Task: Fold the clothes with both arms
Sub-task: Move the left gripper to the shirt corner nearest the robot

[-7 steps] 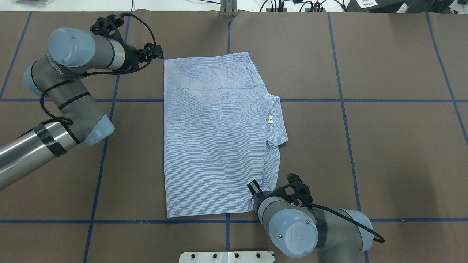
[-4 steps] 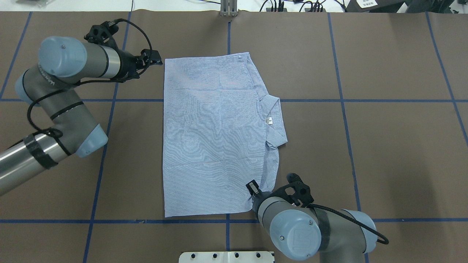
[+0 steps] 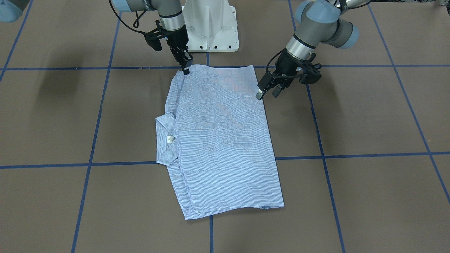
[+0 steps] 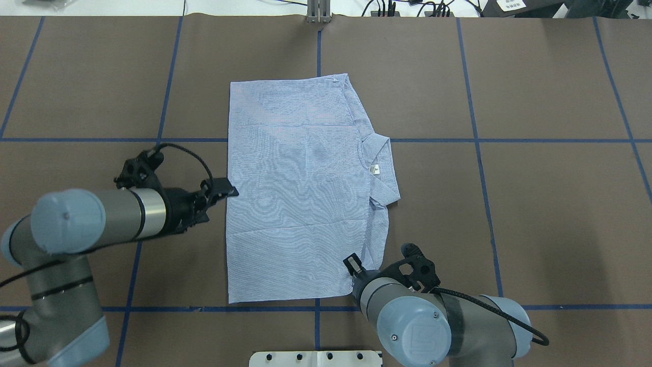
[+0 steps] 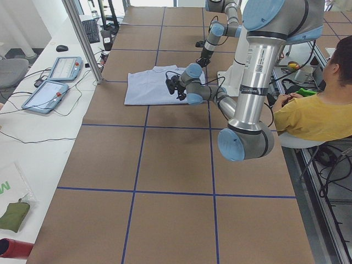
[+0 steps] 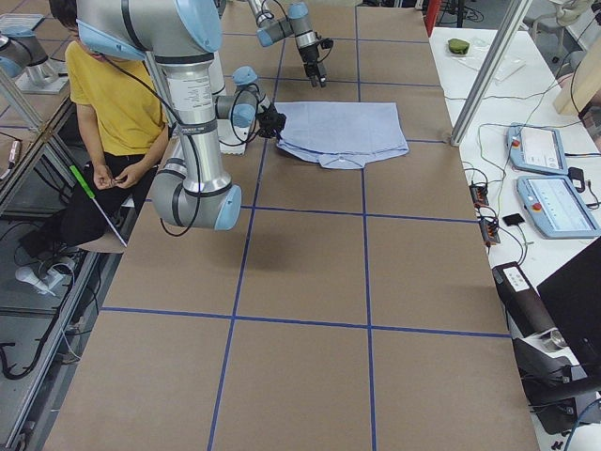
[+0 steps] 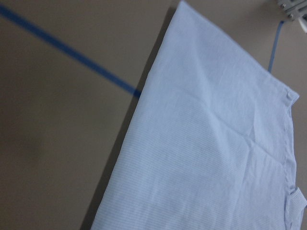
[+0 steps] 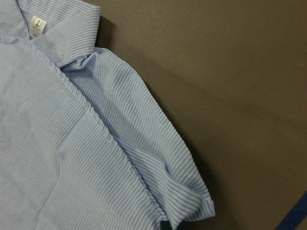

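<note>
Empty, spread left fingers (image 4: 226,192) lie just 9 o'clock of the shirt (image 4: 300,193); right fingers (image 4: 352,264) seem pinched on its 5 o'clock corner.

One shirt (image 4: 300,193) lies on the tabletop (image 4: 535,204), with one white collar label (image 4: 376,168). There are two arms, the left arm (image 4: 102,219) and the right arm (image 4: 423,326), each ending in one hand: left hand (image 3: 268,92), right hand (image 3: 185,69). One white pedestal (image 3: 210,24). One seated person in yellow (image 5: 316,113). Two tablet-like consoles (image 6: 540,148) on one side bench (image 6: 554,103).
</note>
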### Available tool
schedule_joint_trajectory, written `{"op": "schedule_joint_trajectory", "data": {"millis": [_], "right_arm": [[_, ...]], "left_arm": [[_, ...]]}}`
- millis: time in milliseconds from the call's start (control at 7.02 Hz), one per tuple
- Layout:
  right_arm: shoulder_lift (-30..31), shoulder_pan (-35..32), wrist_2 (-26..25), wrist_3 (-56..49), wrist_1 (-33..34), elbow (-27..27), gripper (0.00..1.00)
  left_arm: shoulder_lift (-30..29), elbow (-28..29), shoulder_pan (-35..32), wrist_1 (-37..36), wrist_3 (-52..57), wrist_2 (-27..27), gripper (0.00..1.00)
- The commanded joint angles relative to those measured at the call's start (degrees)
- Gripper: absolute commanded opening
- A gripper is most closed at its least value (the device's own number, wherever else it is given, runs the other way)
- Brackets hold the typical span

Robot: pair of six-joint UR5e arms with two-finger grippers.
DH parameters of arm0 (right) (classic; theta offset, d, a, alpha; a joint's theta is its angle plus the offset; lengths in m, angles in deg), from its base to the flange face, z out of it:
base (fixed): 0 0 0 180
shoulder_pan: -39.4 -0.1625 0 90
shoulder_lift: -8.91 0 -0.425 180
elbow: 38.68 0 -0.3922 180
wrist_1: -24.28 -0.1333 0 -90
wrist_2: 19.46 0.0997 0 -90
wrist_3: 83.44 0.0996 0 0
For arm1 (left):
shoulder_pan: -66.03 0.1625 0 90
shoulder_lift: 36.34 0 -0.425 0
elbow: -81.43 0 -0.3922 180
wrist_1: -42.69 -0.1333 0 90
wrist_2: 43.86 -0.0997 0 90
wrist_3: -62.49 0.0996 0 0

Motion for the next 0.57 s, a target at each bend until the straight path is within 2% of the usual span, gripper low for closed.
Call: {"op": "schedule_joint_trajectory", "data": {"millis": [0,285,427], "right_arm": [[0.01,0.23,0.00,0.00,0.11,0.10,0.00],[0.01,0.32,0.00,0.00,0.11,0.10,0.00],[-0.08,0.32,0.00,0.00,0.11,0.10,0.00]], "left_arm": [[2.76,-1.53,8.41,-0.08,-6.72,-5.31,0.97],[2.14,-1.44,12.64,-0.08,-8.33,-8.38,0.89],[2.14,-1.44,13.44,-0.08,-8.33,-8.57,0.82]]}}
